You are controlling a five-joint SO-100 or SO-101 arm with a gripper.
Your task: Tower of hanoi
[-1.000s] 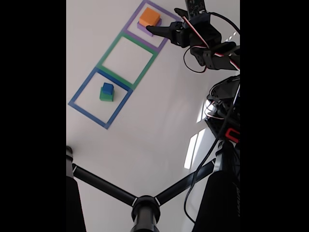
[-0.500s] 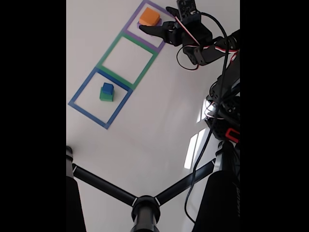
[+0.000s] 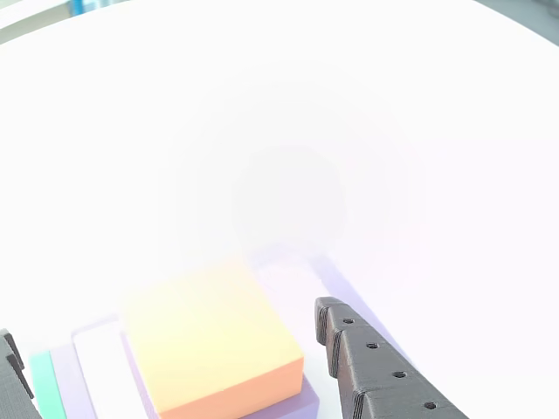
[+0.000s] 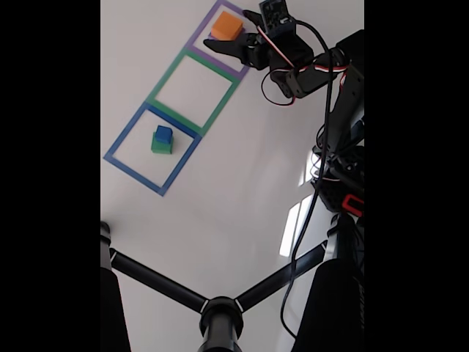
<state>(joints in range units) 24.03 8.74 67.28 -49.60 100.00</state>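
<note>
In the other view, glare washes out the tabletop (image 3: 288, 131) and the orange block's (image 3: 210, 340) top. The purple block (image 3: 293, 408) beneath it is cut by the bottom edge, as are both pincer fingers (image 3: 376, 375). In the fixed view, that purple block is nearly hidden.

Black tripod legs (image 4: 183, 292), white table (image 4: 234, 191)

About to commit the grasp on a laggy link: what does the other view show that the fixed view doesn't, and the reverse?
The other view alone shows the purple block beneath the orange block and the open fingers flanking it. The fixed view alone shows the blue block on the green block in the blue square, and the bare green square. Both show the orange block and the gripper.
</note>
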